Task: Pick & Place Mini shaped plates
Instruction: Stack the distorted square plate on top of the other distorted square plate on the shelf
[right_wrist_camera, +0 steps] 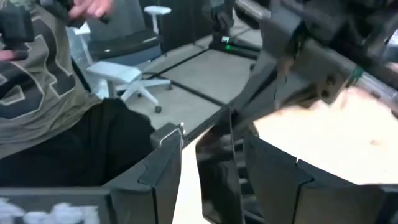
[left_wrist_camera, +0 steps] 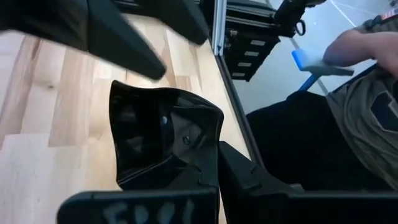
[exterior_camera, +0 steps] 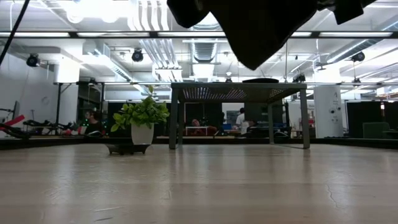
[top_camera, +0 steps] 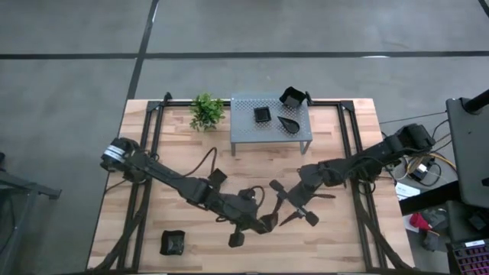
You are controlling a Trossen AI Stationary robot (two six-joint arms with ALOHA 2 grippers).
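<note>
Over the wooden tabletop [top_camera: 336, 229], left gripper [top_camera: 269, 224] clamped on a wavy-rimmed black dish [left_wrist_camera: 165, 140], right gripper [top_camera: 294, 208] just beside, fingers [right_wrist_camera: 163, 168] apart around its edge; handover slip likely if released early.

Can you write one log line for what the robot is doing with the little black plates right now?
left gripper: shut on wavy plate | right gripper: open beside it, mid-table | shelf: three plates | loose plate: front left

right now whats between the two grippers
In the high view, a black plate sits between the left gripper, shut on it, and the open right gripper.
</note>
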